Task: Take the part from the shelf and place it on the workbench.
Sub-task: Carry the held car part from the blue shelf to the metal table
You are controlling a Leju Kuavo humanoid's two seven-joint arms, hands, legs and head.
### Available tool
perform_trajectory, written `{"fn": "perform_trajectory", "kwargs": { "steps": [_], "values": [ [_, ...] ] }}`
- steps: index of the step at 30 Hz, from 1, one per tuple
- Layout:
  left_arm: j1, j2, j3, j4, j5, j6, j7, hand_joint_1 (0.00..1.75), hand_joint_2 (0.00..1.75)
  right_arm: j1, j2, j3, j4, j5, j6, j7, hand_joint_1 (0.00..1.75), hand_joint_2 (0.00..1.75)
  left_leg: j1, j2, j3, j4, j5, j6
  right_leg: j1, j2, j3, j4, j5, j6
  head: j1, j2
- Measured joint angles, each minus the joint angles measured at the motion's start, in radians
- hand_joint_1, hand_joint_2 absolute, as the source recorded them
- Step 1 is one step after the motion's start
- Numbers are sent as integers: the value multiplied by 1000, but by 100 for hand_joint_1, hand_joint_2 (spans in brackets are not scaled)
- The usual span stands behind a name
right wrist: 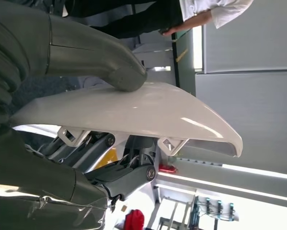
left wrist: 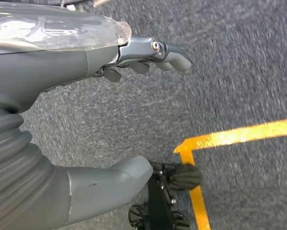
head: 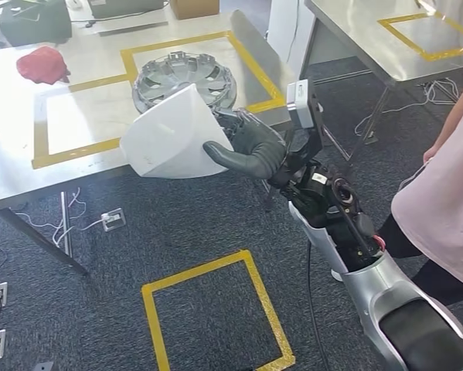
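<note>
My right hand (head: 247, 145) grips a white curved panel part (head: 171, 137), thumb on its upper face and fingers beneath, holding it in the air over the near edge of the steel workbench (head: 18, 166). From the right wrist camera the same part (right wrist: 134, 111) shows as a glossy white shell with mounting tabs below, pinched between the thumb (right wrist: 98, 57) and the fingers (right wrist: 127, 175). A silver hubcap (head: 185, 77) lies on the bench inside a yellow taped frame, just behind the part. My left hand (left wrist: 98, 120) hangs above grey carpet, fingers together and holding nothing.
A red cap (head: 41, 63) lies at the bench's far left. A person in pink (head: 444, 193) stands close on my right. A second steel table (head: 392, 39) stands at the back right. A yellow taped square (head: 214, 317) marks the carpet; cables and floor sockets (head: 113, 219) lie under the bench.
</note>
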Motion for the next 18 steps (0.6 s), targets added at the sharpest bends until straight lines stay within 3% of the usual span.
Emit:
{"fn": "perform_trajectory", "kwargs": {
  "steps": [1,2,4,5,6,8,11,16,17,18],
  "values": [
    [0,-1,0,0,0,0,0,0,175,3,0,0,0,0,0,0,175,175,0,0,5,0,-4,0,-1,0,-22,27,5,0,3,0],
    [1,-1,0,0,0,0,0,0,175,4,0,0,0,0,0,0,175,175,-1,-1,13,0,-9,-1,-2,0,-23,11,32,-1,6,0],
    [1,-2,0,0,0,0,0,0,175,4,0,0,0,0,0,0,175,175,-1,-4,32,0,-21,-5,-1,0,23,-119,123,-9,16,0],
    [0,-3,0,0,0,0,0,0,175,4,0,0,-1,0,0,0,175,175,-2,-5,39,0,-27,-8,1,-1,51,-187,157,-14,19,0],
    [0,-3,0,0,0,0,0,0,175,2,0,0,-1,0,0,0,175,175,-4,-6,42,1,-31,-13,4,-1,74,-238,173,-20,22,0],
    [-1,-4,0,0,-2,0,2,0,175,1,0,0,-3,1,-1,1,175,175,-6,-5,41,0,-34,-22,9,1,93,-272,168,-28,21,0],
    [-4,-4,0,0,-4,-1,3,0,175,2,-1,-1,-8,3,-3,1,175,175,-8,-4,46,-6,-36,-33,4,3,103,-286,165,-38,17,0],
    [-4,-4,0,0,-5,-1,3,0,175,2,-2,-3,-9,4,-4,1,175,175,-7,-3,45,0,-43,-35,0,3,111,-294,167,-41,18,0],
    [-4,-4,0,0,-5,0,3,0,175,1,-2,-3,-10,5,-4,1,175,175,-6,-2,41,11,-50,-37,-1,2,114,-297,167,-44,17,0],
    [-4,-4,0,0,-3,0,3,0,175,0,-2,-2,-10,4,1,2,175,175,-5,-2,-1,88,-79,-41,-1,2,118,-299,165,-49,10,0]
  ]
}}
